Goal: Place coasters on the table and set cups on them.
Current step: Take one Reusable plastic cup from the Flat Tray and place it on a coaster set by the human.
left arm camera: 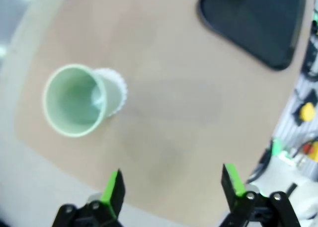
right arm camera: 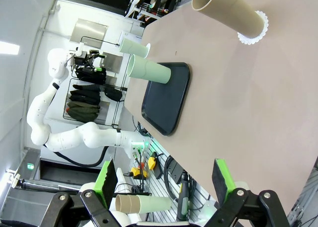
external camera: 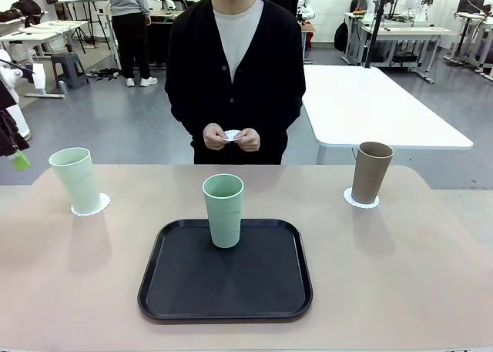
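The coming move turns on the middle mint cup (external camera: 223,210). It stands upright, long axis vertical, on the black tray (external camera: 177,290) at the centre of the table (external camera: 400,275), about midway between the 2 arms, so neither looks clearly nearer. From the left gripper (left arm camera: 173,187) the tray lies far off toward the upper right. From the right gripper (right arm camera: 164,182) that cup sits well beyond the jaws, up and to the left. Both pairs of jaws are spread wide and hold nothing. This cup's coaster is not down yet: the person's hands (external camera: 250,140) hold the third coaster (external camera: 231,135) beyond the far edge. Count: 3 cups, 2 mint and 1 taupe; 3 coasters, 2 of them on the table under the left mint cup (external camera: 75,180) and the taupe cup (external camera: 371,172); 1 tray.
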`<state>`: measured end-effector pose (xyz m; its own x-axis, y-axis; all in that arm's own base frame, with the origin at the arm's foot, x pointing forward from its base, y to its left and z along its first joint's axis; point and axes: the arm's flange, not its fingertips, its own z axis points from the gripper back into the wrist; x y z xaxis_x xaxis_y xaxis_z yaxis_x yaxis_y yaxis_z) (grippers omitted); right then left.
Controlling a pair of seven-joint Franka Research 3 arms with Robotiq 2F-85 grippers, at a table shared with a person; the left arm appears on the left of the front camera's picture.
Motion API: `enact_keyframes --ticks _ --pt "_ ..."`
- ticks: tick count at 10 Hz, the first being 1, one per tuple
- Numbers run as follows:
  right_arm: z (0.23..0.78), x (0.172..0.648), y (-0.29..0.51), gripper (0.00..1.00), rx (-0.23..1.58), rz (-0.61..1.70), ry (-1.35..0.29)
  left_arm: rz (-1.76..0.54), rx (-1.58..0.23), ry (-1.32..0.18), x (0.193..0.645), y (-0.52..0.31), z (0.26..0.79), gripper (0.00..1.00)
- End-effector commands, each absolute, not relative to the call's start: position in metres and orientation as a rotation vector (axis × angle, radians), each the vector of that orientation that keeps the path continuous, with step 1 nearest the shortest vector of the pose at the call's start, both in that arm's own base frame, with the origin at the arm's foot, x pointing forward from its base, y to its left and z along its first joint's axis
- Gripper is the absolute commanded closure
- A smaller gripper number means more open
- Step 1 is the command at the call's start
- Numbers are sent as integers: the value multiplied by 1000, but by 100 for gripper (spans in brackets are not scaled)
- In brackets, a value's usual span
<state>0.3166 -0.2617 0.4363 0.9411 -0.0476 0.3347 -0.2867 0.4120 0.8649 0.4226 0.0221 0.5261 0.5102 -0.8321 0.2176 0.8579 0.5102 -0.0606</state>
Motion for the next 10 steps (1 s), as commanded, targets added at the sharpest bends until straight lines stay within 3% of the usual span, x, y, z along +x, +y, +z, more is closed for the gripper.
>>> enact_keyframes --ticks 1,10 --pt "437 315 -262 0 1147 157 -337 -956 -210 -200 417 14 518 0" --pt "437 315 -262 0 1147 157 -337 -998 -194 -178 419 13 522 0"
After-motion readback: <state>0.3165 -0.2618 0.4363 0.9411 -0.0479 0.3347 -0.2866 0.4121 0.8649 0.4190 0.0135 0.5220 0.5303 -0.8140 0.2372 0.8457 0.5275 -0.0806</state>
